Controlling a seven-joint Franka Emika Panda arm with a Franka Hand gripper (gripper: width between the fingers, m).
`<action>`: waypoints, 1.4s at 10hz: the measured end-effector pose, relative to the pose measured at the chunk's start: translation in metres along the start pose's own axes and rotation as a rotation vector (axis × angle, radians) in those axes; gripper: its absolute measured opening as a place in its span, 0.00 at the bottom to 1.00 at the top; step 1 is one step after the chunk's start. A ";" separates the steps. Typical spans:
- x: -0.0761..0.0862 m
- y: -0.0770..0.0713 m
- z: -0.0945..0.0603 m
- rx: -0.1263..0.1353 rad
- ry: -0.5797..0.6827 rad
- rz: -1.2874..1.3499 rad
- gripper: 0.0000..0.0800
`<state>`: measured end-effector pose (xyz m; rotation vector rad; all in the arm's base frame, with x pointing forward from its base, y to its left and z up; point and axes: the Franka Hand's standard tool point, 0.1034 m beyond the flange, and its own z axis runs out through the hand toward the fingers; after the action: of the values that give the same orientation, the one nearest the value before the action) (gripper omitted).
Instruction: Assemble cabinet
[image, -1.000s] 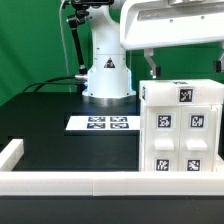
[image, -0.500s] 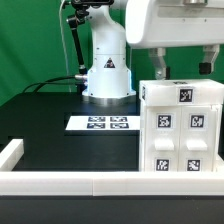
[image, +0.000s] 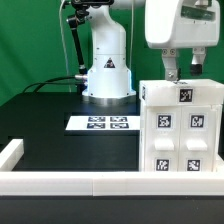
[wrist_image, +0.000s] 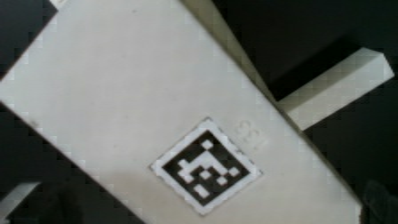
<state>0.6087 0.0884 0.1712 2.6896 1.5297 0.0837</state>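
The cabinet (image: 180, 130), a white box with several black-and-white tags on its front and one on top, stands at the exterior view's right on the black table. My gripper (image: 183, 68) hangs just above the cabinet's top, with its two fingers apart and nothing between them. In the wrist view the cabinet's white top panel (wrist_image: 143, 110) fills most of the picture, with one tag (wrist_image: 214, 165) on it. My fingertips show at the wrist view's bottom corners.
The marker board (image: 100, 123) lies flat mid-table in front of the robot base (image: 107, 70). A low white border rail (image: 60, 182) runs along the front edge and turns up at the exterior view's left (image: 10, 152).
My gripper has stayed over the cabinet's top. The cabinet has not moved.
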 end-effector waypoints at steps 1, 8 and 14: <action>-0.001 0.000 0.000 -0.006 -0.010 -0.120 1.00; -0.005 -0.003 0.022 -0.004 -0.084 -0.525 1.00; -0.007 -0.002 0.025 -0.002 -0.089 -0.486 0.70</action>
<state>0.6053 0.0826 0.1457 2.2046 2.0902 -0.0514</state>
